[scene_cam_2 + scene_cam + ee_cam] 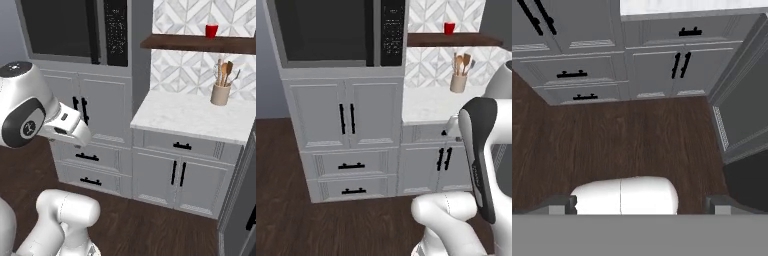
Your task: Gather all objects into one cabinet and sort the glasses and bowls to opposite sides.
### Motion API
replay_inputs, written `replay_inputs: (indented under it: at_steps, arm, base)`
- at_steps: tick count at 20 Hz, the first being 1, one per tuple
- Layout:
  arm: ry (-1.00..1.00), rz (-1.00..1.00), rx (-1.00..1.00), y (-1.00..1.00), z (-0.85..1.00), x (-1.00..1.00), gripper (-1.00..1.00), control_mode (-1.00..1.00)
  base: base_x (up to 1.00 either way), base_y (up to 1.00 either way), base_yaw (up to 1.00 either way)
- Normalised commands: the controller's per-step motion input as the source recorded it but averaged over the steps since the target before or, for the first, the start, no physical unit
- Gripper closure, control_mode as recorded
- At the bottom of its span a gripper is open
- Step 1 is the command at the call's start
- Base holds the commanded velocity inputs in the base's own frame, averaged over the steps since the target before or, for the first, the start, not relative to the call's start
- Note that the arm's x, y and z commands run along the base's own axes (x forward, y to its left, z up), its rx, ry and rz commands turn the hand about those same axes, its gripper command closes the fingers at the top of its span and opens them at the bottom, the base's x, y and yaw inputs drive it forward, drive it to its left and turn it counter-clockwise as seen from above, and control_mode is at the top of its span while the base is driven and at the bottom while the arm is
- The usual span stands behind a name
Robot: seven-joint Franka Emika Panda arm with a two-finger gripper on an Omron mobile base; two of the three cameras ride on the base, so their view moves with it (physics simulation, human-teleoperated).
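With the gripper [640, 204] spread wide and empty, the red cup [449, 28] on the dark wooden shelf [456, 40] should be approached squarely.

Base views flank the arm (sharing the counter [428, 102]); hand view faces floorward.

Even, soft light is filling the rendered kitchen; the white counter [190, 117] is glowing brightest, shadows staying faint, edges looking slightly soft.
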Motion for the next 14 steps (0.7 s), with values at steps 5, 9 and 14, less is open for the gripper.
replay_inputs:
  at_steps: [5,9,14]
  arm:
    - [0.00,0.00,0.00,0.00,0.00,0.00,-1.00,1.00]
    - [0.00,0.00,0.00,0.00,0.00,0.00,-1.00,1.00]
    - [0.00,0.00,0.00,0.00,0.00,0.00,-1.00,1.00]
  base:
    - [0.44,-0.54,-0.04]
    - [0.47,-0.28,-0.14]
    - [0.51,-0.17,-0.20]
